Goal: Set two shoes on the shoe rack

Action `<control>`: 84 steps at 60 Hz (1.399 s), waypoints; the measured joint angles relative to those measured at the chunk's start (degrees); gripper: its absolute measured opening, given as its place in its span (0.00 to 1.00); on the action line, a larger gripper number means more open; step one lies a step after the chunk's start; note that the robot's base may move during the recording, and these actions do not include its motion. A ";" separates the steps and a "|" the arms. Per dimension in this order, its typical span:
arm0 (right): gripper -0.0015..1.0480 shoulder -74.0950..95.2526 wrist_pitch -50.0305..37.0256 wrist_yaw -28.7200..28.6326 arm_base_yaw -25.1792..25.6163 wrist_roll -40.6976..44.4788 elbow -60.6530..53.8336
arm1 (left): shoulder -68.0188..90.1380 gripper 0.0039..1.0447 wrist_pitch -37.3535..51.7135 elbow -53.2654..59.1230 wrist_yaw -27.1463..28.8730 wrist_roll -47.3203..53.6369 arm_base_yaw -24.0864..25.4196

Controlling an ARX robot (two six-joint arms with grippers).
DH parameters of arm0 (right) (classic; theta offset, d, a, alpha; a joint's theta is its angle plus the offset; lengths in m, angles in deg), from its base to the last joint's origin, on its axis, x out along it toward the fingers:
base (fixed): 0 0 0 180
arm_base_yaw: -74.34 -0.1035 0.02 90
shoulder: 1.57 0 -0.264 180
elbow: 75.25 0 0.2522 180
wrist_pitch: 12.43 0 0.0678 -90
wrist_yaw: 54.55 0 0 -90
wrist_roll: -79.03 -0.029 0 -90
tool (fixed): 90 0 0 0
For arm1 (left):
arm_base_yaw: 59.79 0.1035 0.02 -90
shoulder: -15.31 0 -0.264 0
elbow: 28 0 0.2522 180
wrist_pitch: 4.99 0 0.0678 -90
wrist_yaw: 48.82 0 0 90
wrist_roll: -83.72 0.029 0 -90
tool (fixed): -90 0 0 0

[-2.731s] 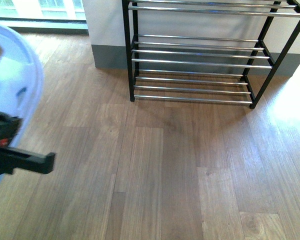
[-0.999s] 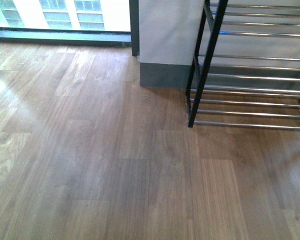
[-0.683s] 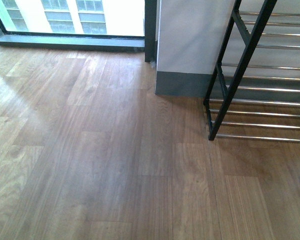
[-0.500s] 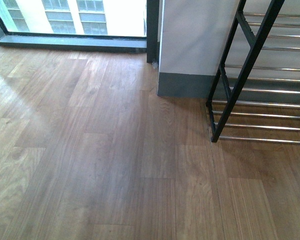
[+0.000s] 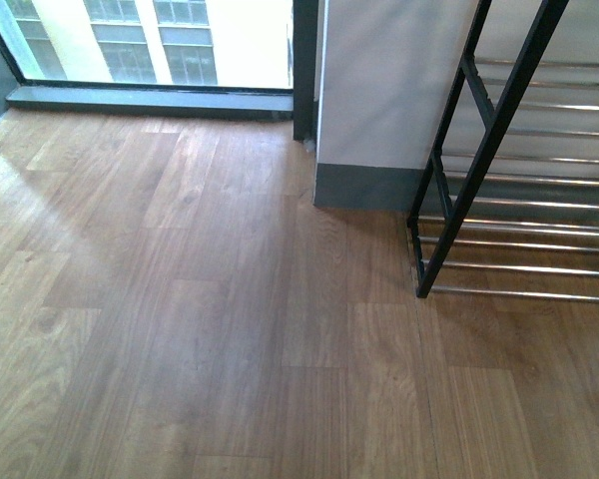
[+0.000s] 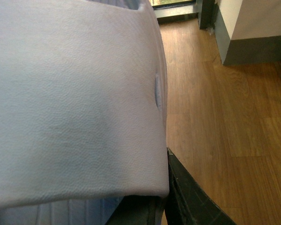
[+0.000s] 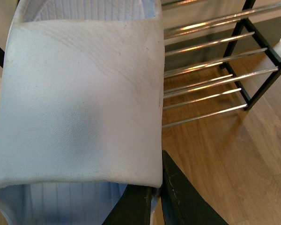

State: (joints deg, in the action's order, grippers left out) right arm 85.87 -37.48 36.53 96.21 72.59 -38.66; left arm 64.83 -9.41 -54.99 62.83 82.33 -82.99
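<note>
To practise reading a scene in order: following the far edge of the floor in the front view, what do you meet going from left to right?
window → dark window post → white wall with grey skirting → shoe rack

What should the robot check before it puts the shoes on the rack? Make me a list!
1. Left gripper holds a shoe: ok, the pale left shoe fills its wrist view.
2. Right gripper holds a shoe: ok, the pale right shoe sits at its fingers.
3. Shoe rack in sight: ok, at the right edge of the front view.
4. Robot faces the rack squarely: not ok, only the rack's end shows and the rest is cut off.
5. Rods free of other things: ok for the ones in the right wrist view; the top tiers, cannot tell.
</note>
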 joint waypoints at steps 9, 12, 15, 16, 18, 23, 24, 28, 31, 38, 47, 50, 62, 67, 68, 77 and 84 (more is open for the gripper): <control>0.02 -0.02 0.00 0.04 0.00 0.00 0.02 | -0.02 0.02 0.00 0.00 0.00 0.00 0.00; 0.02 -0.02 0.00 0.02 0.00 0.00 0.02 | -0.02 0.02 0.00 0.00 0.00 0.00 0.00; 0.02 0.00 0.00 0.00 0.00 0.00 0.02 | -0.02 0.02 0.00 0.00 -0.02 0.00 0.00; 0.02 0.00 0.00 0.00 0.00 -0.02 0.02 | -0.02 0.02 0.00 0.00 0.00 0.00 0.00; 0.02 0.00 0.00 0.02 0.00 -0.02 0.02 | -0.02 0.02 0.00 0.00 -0.02 0.00 0.00; 0.02 -0.02 0.00 0.00 0.00 -0.02 0.02 | -0.02 0.02 0.00 0.02 0.00 0.00 0.00; 0.02 -0.02 0.00 0.00 0.00 -0.04 0.02 | -0.02 0.02 0.00 0.00 -0.02 0.00 0.00; 0.02 0.00 0.00 0.02 0.00 -0.04 0.02 | -0.02 0.02 0.00 0.02 -0.02 0.02 0.00; 0.02 -0.02 0.00 0.02 0.00 -0.07 0.02 | -0.02 0.02 0.00 0.02 -0.02 0.00 0.00; 0.02 -0.02 0.00 0.00 0.00 -0.07 0.04 | -0.02 0.02 0.00 0.00 -0.02 0.02 0.00; 0.02 -0.04 0.00 0.00 0.00 -0.09 0.07 | -0.02 0.02 0.00 0.00 0.00 0.00 0.00; 0.02 -0.04 0.00 0.02 0.00 -0.09 0.07 | -0.02 0.02 0.00 0.00 -0.02 0.00 0.00; 0.02 -0.04 0.00 0.00 0.00 -0.09 0.07 | -0.02 0.02 0.00 0.00 -0.02 0.02 0.00; 0.02 -0.04 0.00 0.00 0.00 -0.09 0.07 | -0.02 0.02 0.00 0.02 -0.02 0.00 0.00; 0.02 -0.04 0.00 0.00 0.00 -0.09 0.07 | -0.02 0.02 0.00 0.00 -0.02 0.00 0.00; 0.02 -0.04 0.00 0.09 0.00 -0.11 0.04 | -0.02 0.02 0.00 0.00 0.00 0.00 0.00; 0.02 -0.04 0.00 0.02 0.00 -0.11 0.07 | -0.02 0.02 0.00 0.00 0.00 0.00 0.00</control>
State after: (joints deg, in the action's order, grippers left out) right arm 85.83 -37.48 36.55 96.21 72.48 -38.60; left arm 64.81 -9.41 -54.99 62.83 82.33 -82.99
